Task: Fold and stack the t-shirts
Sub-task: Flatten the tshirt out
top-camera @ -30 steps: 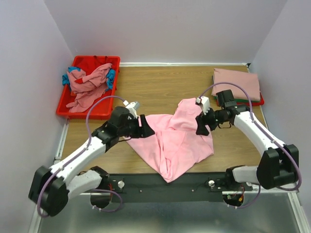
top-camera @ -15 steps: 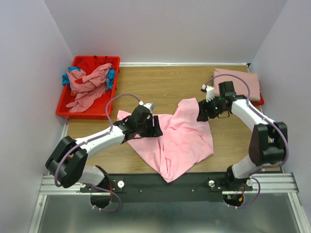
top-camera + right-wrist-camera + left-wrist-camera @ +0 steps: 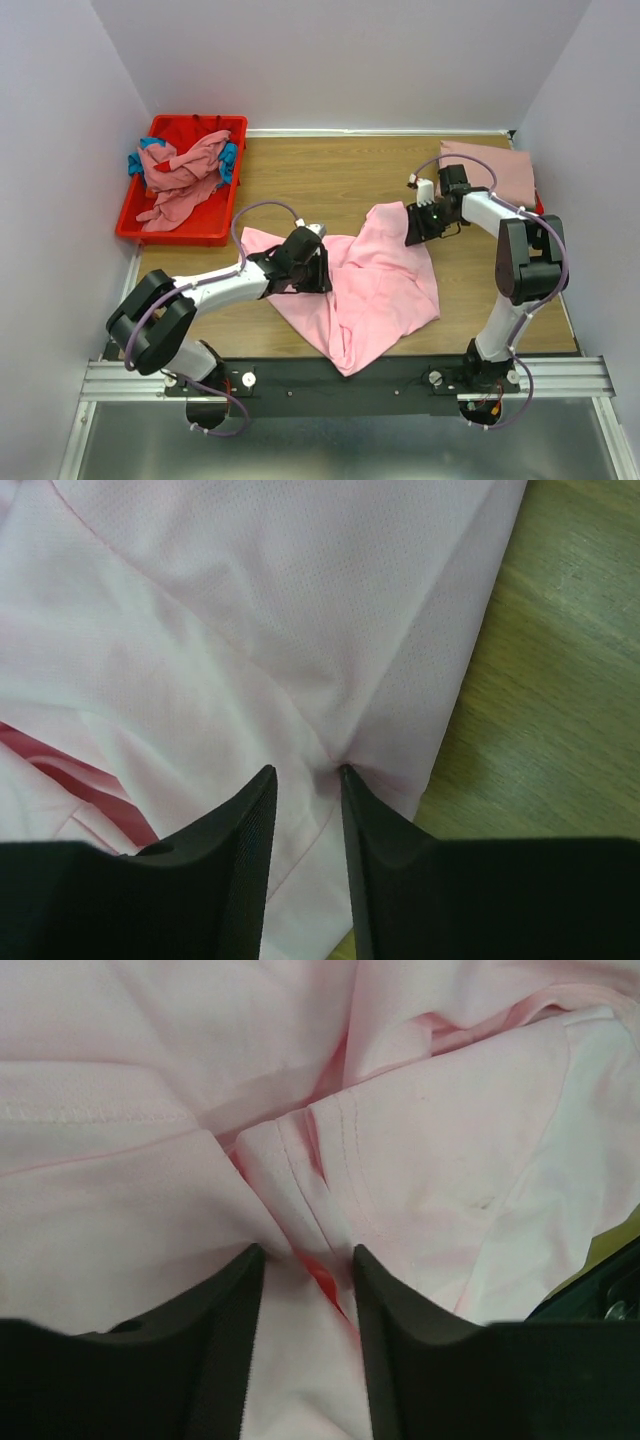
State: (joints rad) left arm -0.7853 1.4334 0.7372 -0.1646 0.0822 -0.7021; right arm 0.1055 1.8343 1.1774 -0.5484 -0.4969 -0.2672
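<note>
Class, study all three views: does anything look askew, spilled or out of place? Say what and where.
The pink t-shirt lies rumpled mid-table rather than flat, and its near tip overhangs the edge of the table onto the black rail. Nothing looks spilled or damaged.

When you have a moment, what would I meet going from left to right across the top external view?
Red bin → left end effector → right end effector → folded dusty rose shirt; the pink t-shirt spans both, so I left it out.
</note>
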